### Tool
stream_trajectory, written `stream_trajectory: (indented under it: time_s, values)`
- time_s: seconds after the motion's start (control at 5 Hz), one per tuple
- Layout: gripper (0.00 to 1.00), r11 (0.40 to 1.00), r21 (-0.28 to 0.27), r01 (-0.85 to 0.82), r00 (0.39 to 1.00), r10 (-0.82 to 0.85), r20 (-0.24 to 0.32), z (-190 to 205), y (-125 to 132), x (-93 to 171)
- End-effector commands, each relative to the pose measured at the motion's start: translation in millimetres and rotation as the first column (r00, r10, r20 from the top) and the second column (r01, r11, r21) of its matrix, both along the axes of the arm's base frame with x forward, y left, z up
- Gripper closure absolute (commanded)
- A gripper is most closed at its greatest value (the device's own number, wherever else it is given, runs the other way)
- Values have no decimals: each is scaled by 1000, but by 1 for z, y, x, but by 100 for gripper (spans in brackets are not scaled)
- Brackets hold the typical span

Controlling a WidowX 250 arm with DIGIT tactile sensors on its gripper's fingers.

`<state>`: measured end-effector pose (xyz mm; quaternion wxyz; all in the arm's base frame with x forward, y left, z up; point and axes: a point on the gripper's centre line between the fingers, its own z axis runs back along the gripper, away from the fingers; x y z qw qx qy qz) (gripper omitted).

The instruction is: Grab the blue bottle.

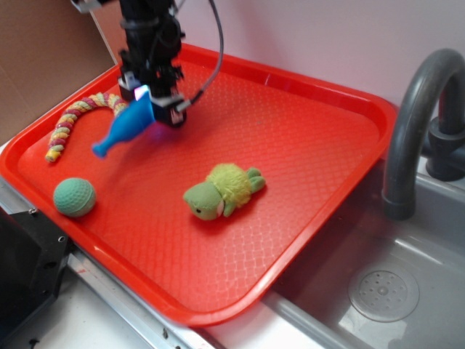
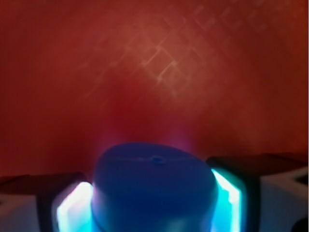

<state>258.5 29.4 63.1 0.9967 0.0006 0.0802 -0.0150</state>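
the gripper (image 1: 151,102) is clamped on the base end of the blue bottle (image 1: 123,129), which hangs tilted, neck down, over the red tray (image 1: 305,153) near the rope toy (image 1: 76,120), so hold firm pressure and lift slowly.

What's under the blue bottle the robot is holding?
Under the blue bottle, which the gripper holds tilted in the air, is only bare red tray. The wrist view shows the bottle's flat end with tray beyond. The patch directly beneath stays hidden.
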Motion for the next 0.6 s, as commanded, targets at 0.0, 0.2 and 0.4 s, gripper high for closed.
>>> stream_trajectory:
  time_s: [0.0,0.2,0.4]
  values:
    - [100,993,-64,102,969,-84,233,120,-37,-10]
    - [100,988,-91,126,952,-95,291,150,-50,-30]
    - [100,970,-106,219,932,-176,318,145,-49,-36]
